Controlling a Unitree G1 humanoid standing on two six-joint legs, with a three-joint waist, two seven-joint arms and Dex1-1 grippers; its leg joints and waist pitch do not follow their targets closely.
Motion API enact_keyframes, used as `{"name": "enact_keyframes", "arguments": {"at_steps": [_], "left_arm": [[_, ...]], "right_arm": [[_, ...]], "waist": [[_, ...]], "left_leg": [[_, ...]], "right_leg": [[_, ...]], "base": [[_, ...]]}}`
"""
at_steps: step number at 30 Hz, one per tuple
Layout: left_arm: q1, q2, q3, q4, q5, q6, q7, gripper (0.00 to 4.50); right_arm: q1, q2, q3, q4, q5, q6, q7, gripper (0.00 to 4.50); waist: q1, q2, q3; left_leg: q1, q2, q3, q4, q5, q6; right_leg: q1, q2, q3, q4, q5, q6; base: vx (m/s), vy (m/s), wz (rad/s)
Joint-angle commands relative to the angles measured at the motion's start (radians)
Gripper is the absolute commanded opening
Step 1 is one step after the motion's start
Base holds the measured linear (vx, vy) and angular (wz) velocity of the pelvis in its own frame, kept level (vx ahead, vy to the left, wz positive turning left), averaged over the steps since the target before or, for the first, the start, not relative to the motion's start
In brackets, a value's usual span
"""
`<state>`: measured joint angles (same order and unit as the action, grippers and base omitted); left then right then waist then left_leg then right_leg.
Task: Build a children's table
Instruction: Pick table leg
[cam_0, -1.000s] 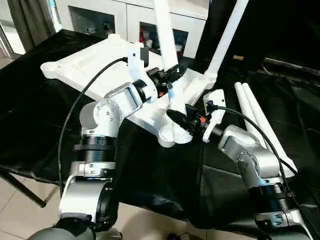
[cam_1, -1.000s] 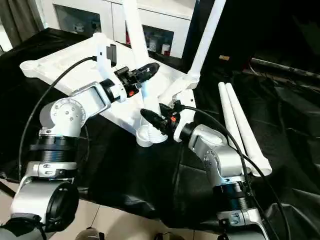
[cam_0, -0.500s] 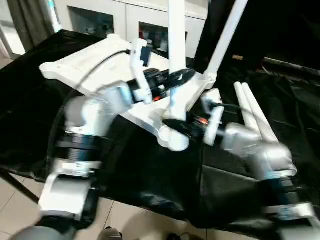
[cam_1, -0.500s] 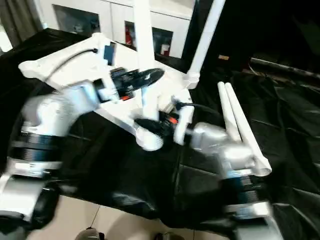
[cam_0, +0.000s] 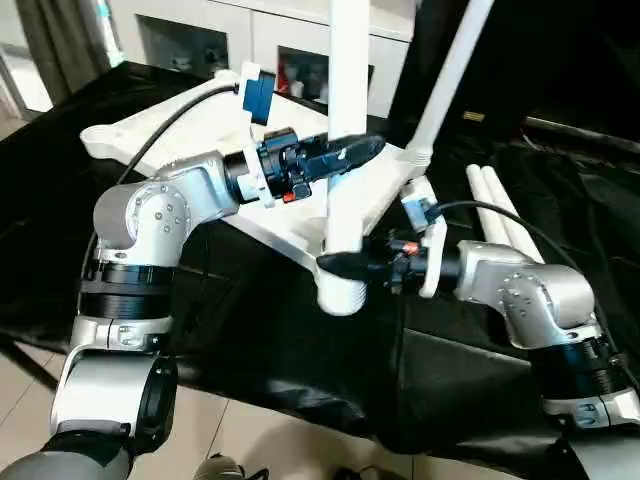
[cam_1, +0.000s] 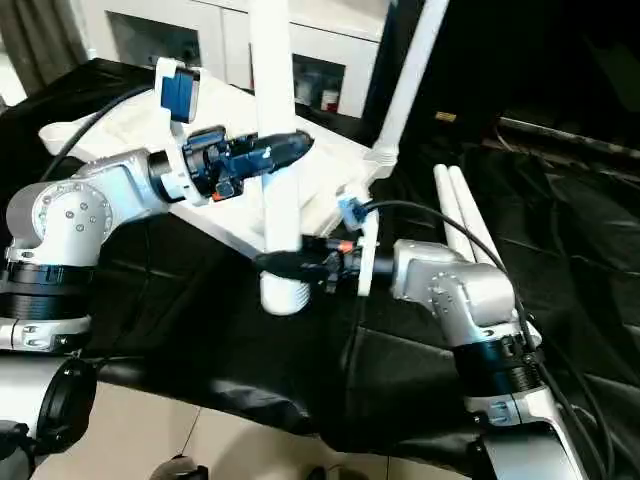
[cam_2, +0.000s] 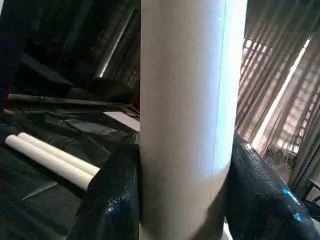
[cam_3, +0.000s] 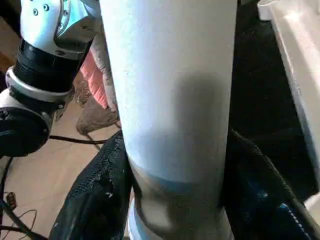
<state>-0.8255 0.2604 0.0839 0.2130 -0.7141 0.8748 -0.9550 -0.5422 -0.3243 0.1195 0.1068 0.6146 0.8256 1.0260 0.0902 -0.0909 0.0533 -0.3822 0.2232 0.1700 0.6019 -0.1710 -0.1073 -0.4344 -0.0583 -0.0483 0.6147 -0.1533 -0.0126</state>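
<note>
My silver forearms, black ribbed joint rings, black cables, glossy black fingers (cam_2: 112, 200), blue wrist camera (cam_0: 257, 93)

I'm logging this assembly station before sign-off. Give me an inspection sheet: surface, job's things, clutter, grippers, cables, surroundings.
Surface: black cloth, wrinkled, over the work table.
Job's things: tabletop lies underside up; one leg stands in a far corner socket; held leg stands upright at the near corner socket; two spare legs lie side by side on the cloth.
Clutter: nothing seen.
Grippers: left gripper clamps the held leg higher up; right gripper clamps it just above the socket.
Cables: black cables arc over both forearms.
Surroundings: white cabinet behind; tiled floor.
</note>
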Motion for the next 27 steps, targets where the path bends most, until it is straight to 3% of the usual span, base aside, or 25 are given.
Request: {"name": "enact_keyframes", "arguments": {"at_steps": [1, 5, 7, 10, 11, 15, 17, 22, 23, 25, 27], "left_arm": [[-0.007, -0.022, 0.0, -0.032, -0.052, 0.006, -0.034, 1.84], [-0.005, -0.029, 0.007, -0.025, -0.04, -0.008, 0.0, 1.84], [-0.012, -0.048, 0.031, 0.001, -0.029, -0.02, 0.059, 2.54], [-0.016, -0.078, 0.057, 0.026, -0.003, -0.058, 0.133, 2.61], [-0.016, -0.081, 0.058, 0.028, 0.002, -0.064, 0.14, 2.76], [-0.012, -0.105, 0.057, 0.033, 0.041, -0.1, 0.201, 2.98], [-0.003, -0.139, 0.011, 0.035, 0.167, -0.146, 0.37, 3.15], [0.009, -0.178, -0.004, 0.024, 0.23, -0.16, 0.506, 3.71], [0.011, -0.184, -0.006, 0.023, 0.231, -0.167, 0.517, 3.71], [0.012, -0.187, -0.008, 0.023, 0.232, -0.172, 0.519, 3.27], [0.011, -0.194, -0.014, 0.029, 0.24, -0.182, 0.523, 3.27]], "right_arm": [[0.008, -0.014, -0.019, 0.014, -0.005, 0.018, -0.016, 2.05], [0.007, 0.002, -0.031, 0.02, -0.013, -0.002, -0.052, 2.01], [0.004, 0.025, -0.049, 0.024, -0.026, -0.026, -0.103, 1.99], [0.001, 0.051, -0.073, 0.022, -0.034, -0.044, -0.162, 1.97], [0.001, 0.054, -0.076, 0.022, -0.035, -0.046, -0.168, 1.96], [0.0, 0.071, -0.09, 0.021, -0.043, -0.057, -0.205, 1.95], [-0.004, 0.102, -0.105, 0.038, -0.084, -0.097, -0.305, 1.95], [-0.017, 0.13, -0.106, 0.054, -0.113, -0.125, -0.377, 1.93], [-0.019, 0.133, -0.105, 0.054, -0.114, -0.126, -0.382, 1.93], [-0.02, 0.133, -0.101, 0.053, -0.118, -0.128, -0.381, 1.93], [-0.021, 0.132, -0.095, 0.05, -0.124, -0.128, -0.382, 1.93]], "waist": [[0.001, 0.007, -0.071], [0.0, 0.006, -0.072], [-0.001, 0.005, -0.073], [-0.002, 0.004, -0.073], [-0.002, 0.01, -0.074], [-0.003, 0.007, -0.075], [-0.006, 0.006, -0.075], [-0.006, 0.005, -0.077], [-0.006, 0.005, -0.076], [-0.007, 0.004, -0.077], [-0.007, 0.005, -0.076]], "left_leg": [[0.015, 0.0, 0.011, -0.064, -0.146, -0.012], [0.012, -0.002, 0.012, -0.063, -0.135, -0.013], [0.011, -0.003, 0.012, -0.062, -0.134, -0.014], [0.012, -0.003, 0.012, -0.062, -0.131, -0.017], [0.013, -0.002, 0.012, -0.062, -0.129, -0.017], [0.013, -0.003, 0.012, -0.062, -0.131, -0.016], [0.01, -0.002, 0.01, -0.062, -0.123, -0.018], [0.011, -0.003, 0.011, -0.061, -0.114, -0.016], [0.011, -0.003, 0.011, -0.061, -0.113, -0.014], [0.01, -0.004, 0.011, -0.061, -0.115, -0.01], [0.01, -0.005, 0.011, -0.061, -0.115, -0.006]], "right_leg": [[0.069, -0.055, 0.031, -0.067, -0.246, -0.144], [0.071, -0.055, 0.031, -0.065, -0.229, -0.143], [0.071, -0.055, 0.03, -0.065, -0.224, -0.145], [0.071, -0.054, 0.031, -0.067, -0.226, -0.144], [0.07, -0.053, 0.031, -0.067, -0.214, -0.144], [0.072, -0.053, 0.031, -0.066, -0.212, -0.137], [0.072, -0.052, 0.031, -0.065, -0.196, -0.129], [0.074, -0.052, 0.031, -0.065, -0.206, -0.116], [0.073, -0.052, 0.031, -0.065, -0.197, -0.117], [0.074, -0.051, 0.03, -0.065, -0.189, -0.119], [0.074, -0.051, 0.031, -0.066, -0.188, -0.12]], "base": [[0.0, 0.0, 0.0], [0.0, 0.0, 0.0], [0.0, 0.0, 0.0], [0.0, 0.0, 0.0], [0.0, 0.0, 0.0], [0.0, 0.0, 0.0], [0.0, 0.0, 0.0], [0.0, 0.0, 0.0], [0.0, 0.0, 0.0], [0.0, 0.0, 0.0], [0.0, 0.0, 0.0]]}}
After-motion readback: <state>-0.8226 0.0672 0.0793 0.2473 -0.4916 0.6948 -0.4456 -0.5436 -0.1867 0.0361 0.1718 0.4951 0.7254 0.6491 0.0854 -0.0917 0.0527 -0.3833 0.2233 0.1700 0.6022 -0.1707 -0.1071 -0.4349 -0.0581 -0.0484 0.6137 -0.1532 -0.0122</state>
